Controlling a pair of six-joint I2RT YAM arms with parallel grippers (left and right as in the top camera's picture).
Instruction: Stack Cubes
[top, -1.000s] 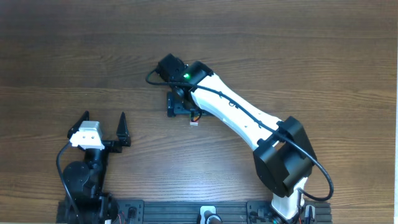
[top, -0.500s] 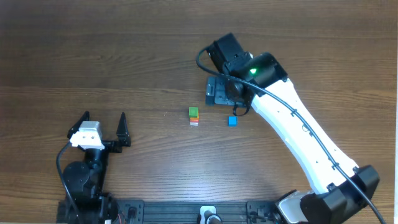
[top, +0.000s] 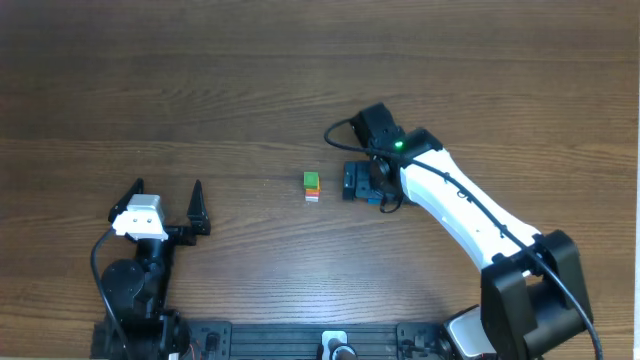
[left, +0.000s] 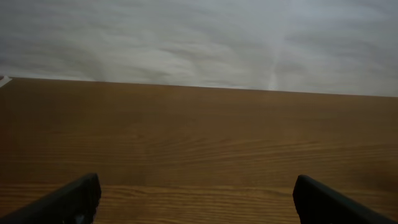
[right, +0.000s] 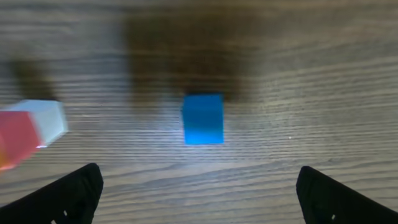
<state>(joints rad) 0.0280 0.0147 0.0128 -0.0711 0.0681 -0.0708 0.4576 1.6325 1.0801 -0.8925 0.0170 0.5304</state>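
Cube (right: 203, 118), solid blue, square-faced, plain

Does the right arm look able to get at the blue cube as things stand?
Probably yes. The right gripper is open over the blue cube, its fingers wide on either side, with bare table around it. The cube stack stands apart.

A brown wooden table (left: 199, 143) is seen, with long lines of grain running across it. Behind its far edge a pale grey wall (left: 199, 37) is seen. The left gripper (left: 198, 200) is pointed along the table. Its two black fingers (left: 71, 198) are spread far apart, with wood seen between them.
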